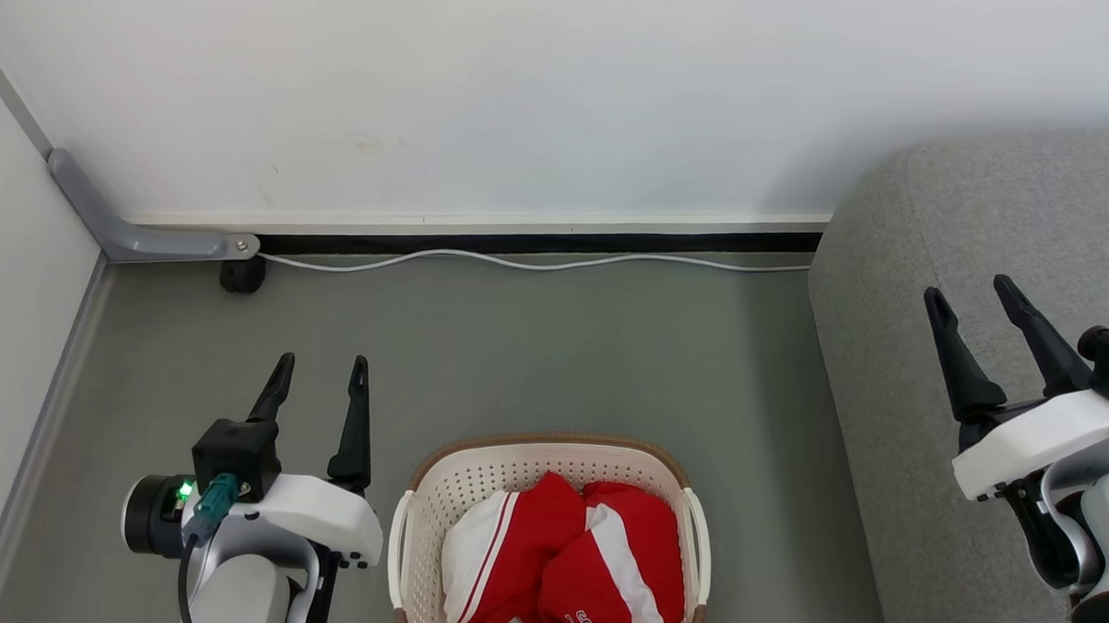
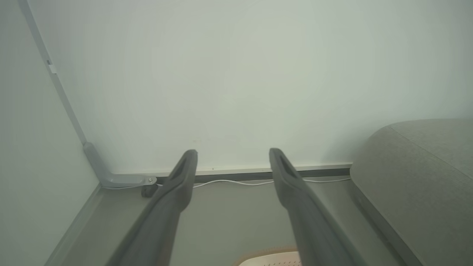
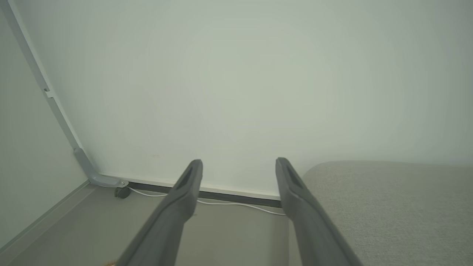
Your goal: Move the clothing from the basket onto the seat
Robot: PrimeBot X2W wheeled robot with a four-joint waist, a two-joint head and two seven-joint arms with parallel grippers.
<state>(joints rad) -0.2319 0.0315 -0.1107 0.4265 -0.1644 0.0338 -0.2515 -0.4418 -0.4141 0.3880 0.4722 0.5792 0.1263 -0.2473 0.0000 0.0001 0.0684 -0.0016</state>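
Note:
The cream basket (image 1: 437, 492) with a brown rim stands on the floor at the bottom centre of the head view, and red clothing (image 1: 569, 561) with white bands lies bunched inside it. To its right rises the grey seat (image 1: 896, 296), also at the right in the left wrist view (image 2: 421, 177) and the right wrist view (image 3: 384, 207). My left gripper (image 1: 322, 366) hangs open and empty just left of the basket. My right gripper (image 1: 968, 298) is open and empty over the seat's left part. A sliver of the basket rim (image 2: 271, 258) shows between the left fingers.
A white wall runs along the back, with a white cable (image 1: 519, 262) on the floor at its foot. A grey panel stands at the left on a metal foot (image 1: 151, 240) with a black caster (image 1: 242, 275). Grey floor lies between the basket and the wall.

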